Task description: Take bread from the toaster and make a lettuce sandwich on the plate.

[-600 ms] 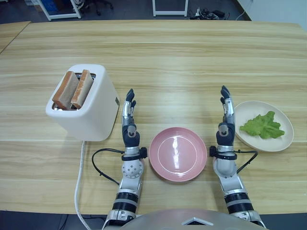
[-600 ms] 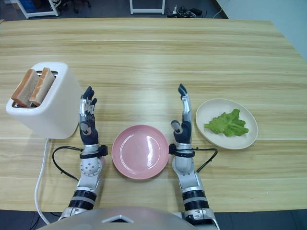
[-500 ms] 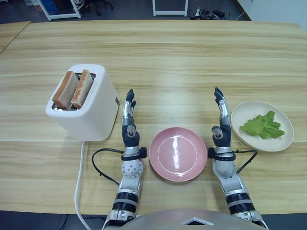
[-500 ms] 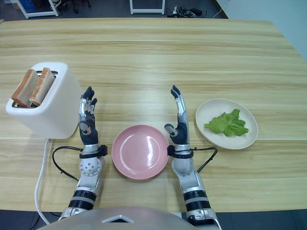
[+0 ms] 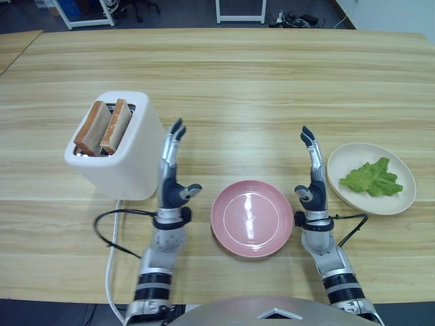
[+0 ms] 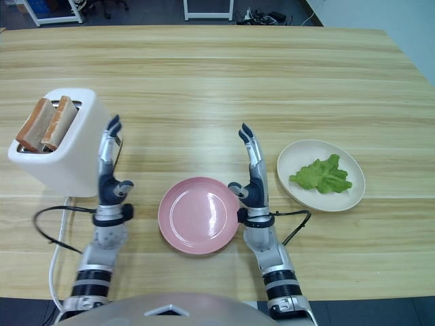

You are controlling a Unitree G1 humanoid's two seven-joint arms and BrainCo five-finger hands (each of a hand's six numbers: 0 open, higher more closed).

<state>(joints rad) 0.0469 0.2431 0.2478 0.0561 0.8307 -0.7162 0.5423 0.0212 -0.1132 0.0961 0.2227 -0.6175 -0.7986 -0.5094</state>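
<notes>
A white toaster [image 5: 122, 149] stands at the left of the wooden table with two browned bread slices [image 5: 103, 127] sticking up from its slots. An empty pink plate [image 5: 252, 218] lies at the front centre. A lettuce leaf [image 5: 371, 178] rests on a cream plate [image 5: 401, 202] to the right. My left hand [image 5: 172, 171] is raised between the toaster and the pink plate, close to the toaster's side, fingers straight and holding nothing. My right hand [image 5: 311, 173] is upright between the two plates, fingers extended and empty.
The toaster's white cord [image 5: 111, 258] runs down to the table's front edge at the left. Black cables [image 5: 112, 228] loop beside each wrist. Bare wood stretches behind the plates toward the far edge.
My left hand has shifted left, away from the pink plate and up against the toaster's side, turning its palm. My right hand has moved slightly left, away from the lettuce plate.
</notes>
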